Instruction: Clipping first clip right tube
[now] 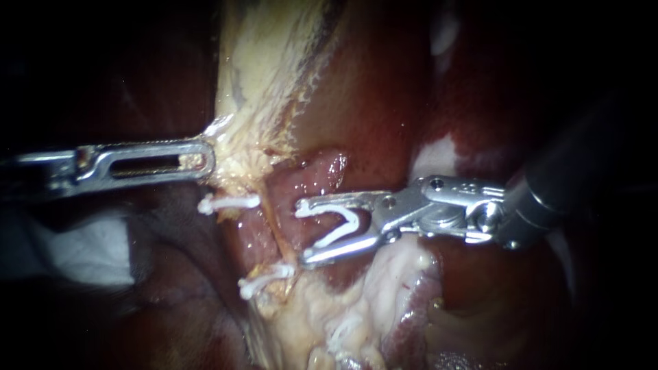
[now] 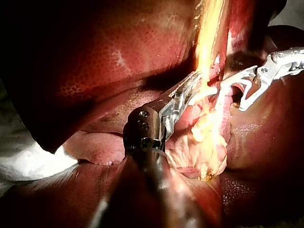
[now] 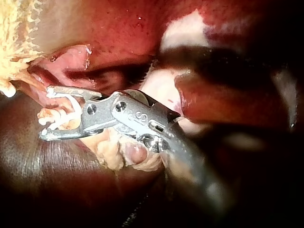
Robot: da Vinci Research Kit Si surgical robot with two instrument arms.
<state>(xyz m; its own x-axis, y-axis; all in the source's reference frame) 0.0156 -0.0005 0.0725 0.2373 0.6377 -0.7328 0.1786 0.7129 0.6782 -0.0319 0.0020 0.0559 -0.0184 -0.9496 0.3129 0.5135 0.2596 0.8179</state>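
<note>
Right instrument point(image 1: 305, 231), centre right and nearest: jaws spread, carrying an open clip point(image 1: 337, 234) seated against both, mouth facing left so it can slide over a tube. Right tube: likely the reddish strand point(image 1: 301, 183) at the clip mouth, not yet inside, but hard to be sure. Two fitted clips point(image 1: 229, 203) sit left of centre on the neighbouring strand. Left instrument point(image 1: 208, 162), mid-left, is clenched on pale tissue point(image 1: 253, 103), probably tensioning it for exposure. Liver point(image 1: 384, 89) lies behind.
</note>
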